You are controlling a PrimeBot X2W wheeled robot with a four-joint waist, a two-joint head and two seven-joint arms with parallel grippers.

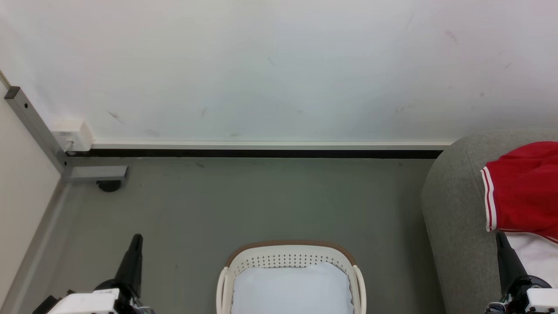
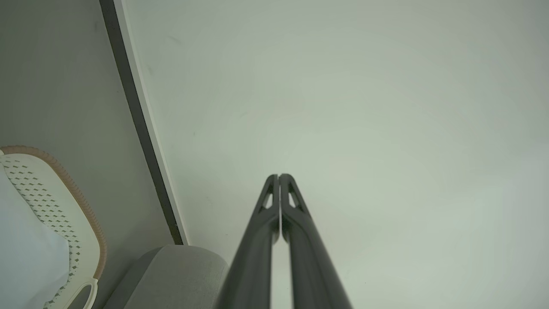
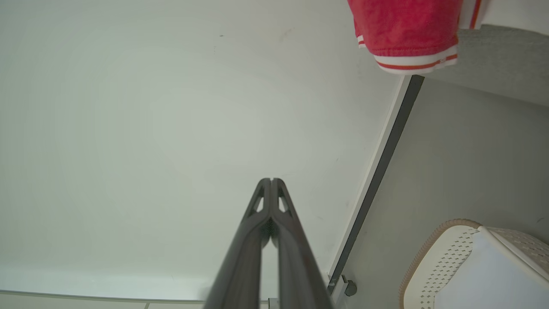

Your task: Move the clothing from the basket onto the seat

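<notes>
Resting shut and empty: the left fingers at lower left of the head view, the right fingers at lower right. The clothing, red with a white-striped hem, lies on the seat at the right edge; the basket at bottom centre has pale cloth inside. The cloth looks soft, light and floppy, so it is probably best pinched at a bunched fold or hem.

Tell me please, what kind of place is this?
Probably an indoor room arranged like a home corner, perhaps a test space: a grey sofa with red clothing on it, a laundry basket on the bare grey floor, and a plain white wall.
</notes>
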